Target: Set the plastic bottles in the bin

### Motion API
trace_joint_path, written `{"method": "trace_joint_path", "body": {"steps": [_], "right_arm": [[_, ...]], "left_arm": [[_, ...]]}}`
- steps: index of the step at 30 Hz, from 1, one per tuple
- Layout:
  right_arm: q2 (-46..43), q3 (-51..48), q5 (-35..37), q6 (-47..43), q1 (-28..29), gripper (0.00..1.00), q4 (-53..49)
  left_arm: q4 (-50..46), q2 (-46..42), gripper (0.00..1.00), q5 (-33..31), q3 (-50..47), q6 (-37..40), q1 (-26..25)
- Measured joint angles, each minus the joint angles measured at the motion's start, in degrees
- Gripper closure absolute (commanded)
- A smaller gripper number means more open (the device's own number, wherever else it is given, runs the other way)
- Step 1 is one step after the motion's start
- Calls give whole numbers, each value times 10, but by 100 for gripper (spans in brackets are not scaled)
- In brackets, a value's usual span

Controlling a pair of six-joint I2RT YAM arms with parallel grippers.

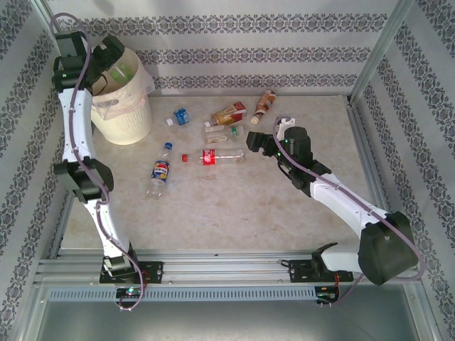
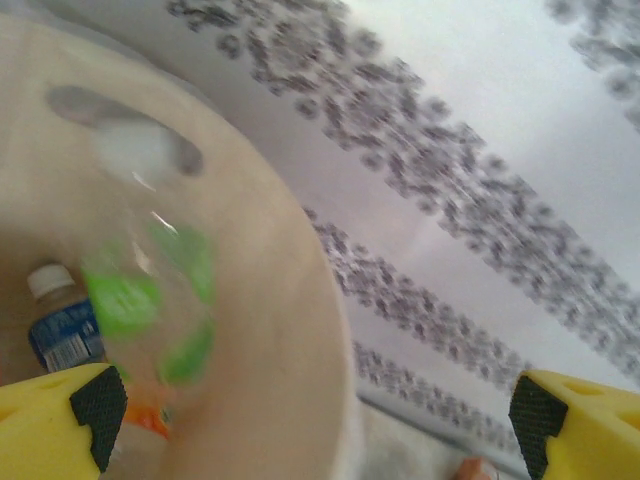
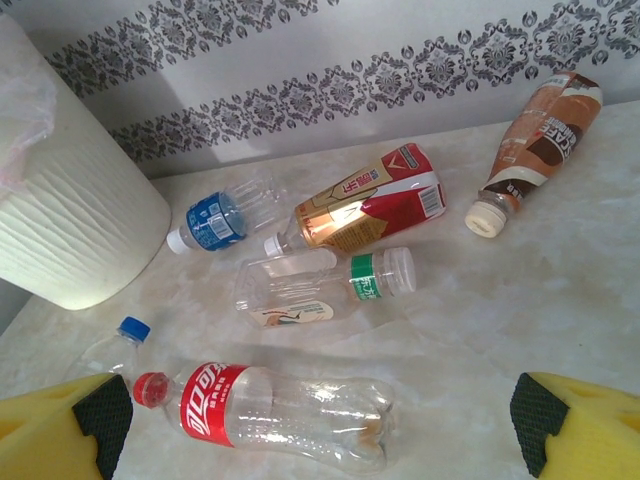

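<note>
Six bottles (image 1: pixel 213 156) lie toward the table's (image 1: pixel 234 213) far edge, the blue-capped one (image 3: pixel 120 345) cut off by my right gripper (image 3: pixel 320 420), spread wide and empty. Left gripper (image 2: pixel 315 410), wide too, hangs over the bin (image 1: pixel 124 106) at the far-left corner, with blurry bottles inside.

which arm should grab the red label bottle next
Right, probably. The right gripper, open, sits just beside the red label bottle and faces it; the left gripper is open over the bin, farther away.

We see a marbled table (image 1: pixel 234 213); the bin (image 1: pixel 131 121) stands at its far-left corner. Plastic bottles (image 1: pixel 213 157) lie scattered mid-table.
</note>
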Motion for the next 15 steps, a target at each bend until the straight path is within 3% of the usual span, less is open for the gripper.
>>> {"method": "trace_joint_path", "body": {"steps": [8, 15], "right_arm": [[16, 7, -2, 0, 0, 2, 0], [18, 8, -3, 0, -4, 2, 0]], "left_arm": [[13, -261, 0, -61, -332, 76, -127], [-9, -329, 0, -166, -522, 85, -202]]}}
